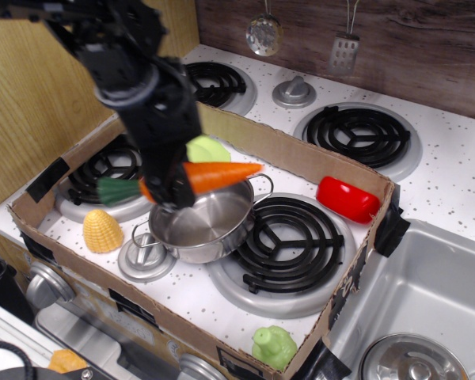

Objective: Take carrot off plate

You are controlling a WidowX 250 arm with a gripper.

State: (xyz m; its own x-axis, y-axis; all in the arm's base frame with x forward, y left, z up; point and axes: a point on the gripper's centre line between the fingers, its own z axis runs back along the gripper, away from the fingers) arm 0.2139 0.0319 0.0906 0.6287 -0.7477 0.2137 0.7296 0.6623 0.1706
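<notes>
Carrot aloft over the pot, clear of the plate

Nearest, the shiny steel pot (199, 217) sits directly under the gripper (174, 188), which is clamped on the carrot (214, 175) near its green stem end. The ridged orange plastic taper lies roughly level, tip pointing right, stem left. Just beyond, the flat lime plate (208, 149) peeks out, bare where visible.
</notes>
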